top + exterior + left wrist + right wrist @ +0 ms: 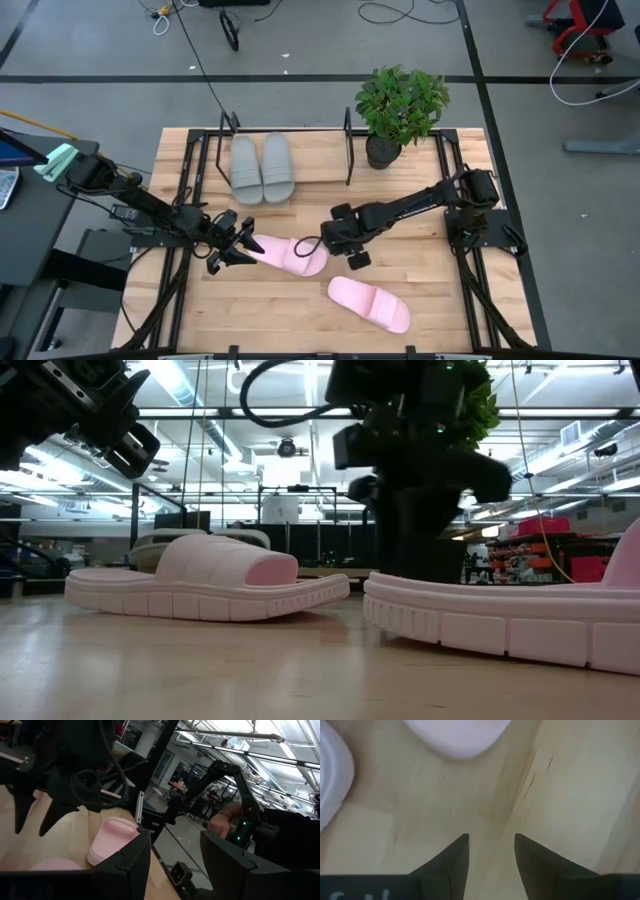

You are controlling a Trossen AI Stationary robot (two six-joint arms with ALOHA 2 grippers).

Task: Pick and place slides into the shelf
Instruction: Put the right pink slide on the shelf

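Overhead, grey slides [261,168] shelved, low view partly hides them.

Count: 4 slides total, 2 grey [262,168] side by side on the shelf [347,146], 2 pale pink out on the table in front of the shelf, one [290,255] nearer it and one [370,303] farther off. 1 shelf, 1 potted plant [398,110] just beside the shelf's end. 2 arms, so 2 grippers: left gripper [232,243], right gripper [338,240].
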